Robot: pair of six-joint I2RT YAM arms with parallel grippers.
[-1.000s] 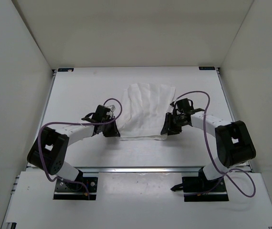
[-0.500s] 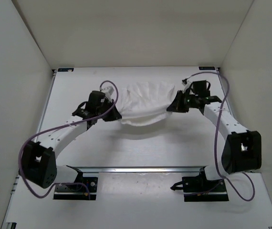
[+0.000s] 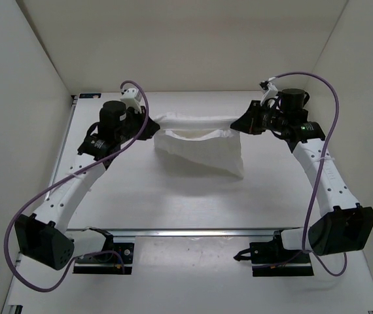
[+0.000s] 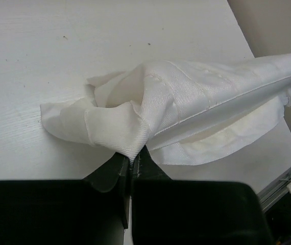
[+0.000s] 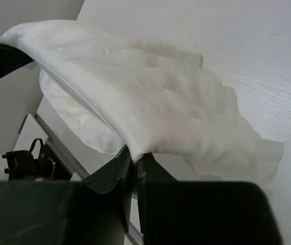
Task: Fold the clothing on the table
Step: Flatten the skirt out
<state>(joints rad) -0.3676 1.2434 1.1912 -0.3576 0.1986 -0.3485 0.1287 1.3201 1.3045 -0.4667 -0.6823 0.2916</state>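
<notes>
The clothing (image 3: 203, 147), a thin white fabric piece, is stretched between both grippers above the far half of the table (image 3: 173, 196). Its upper edge runs taut from side to side and the rest hangs down toward the front. My left gripper (image 3: 152, 125) is shut on its left end, seen in the left wrist view as a pinched corner of the clothing (image 4: 130, 138) between the jaws of the left gripper (image 4: 131, 159). My right gripper (image 3: 239, 124) is shut on the right end; in the right wrist view the clothing (image 5: 135, 102) bunches at the right gripper (image 5: 134, 155).
White walls enclose the table on the left, right and far sides. A metal rail (image 3: 193, 231) runs along the near edge, with both arm bases (image 3: 105, 252) on its near side. Purple cables loop over each arm.
Both grippers have lifted the clothing off the table and carried it toward the far side, moving apart. The right gripper closed on the fabric; the cloth went from lying flat to hanging stretched.
</notes>
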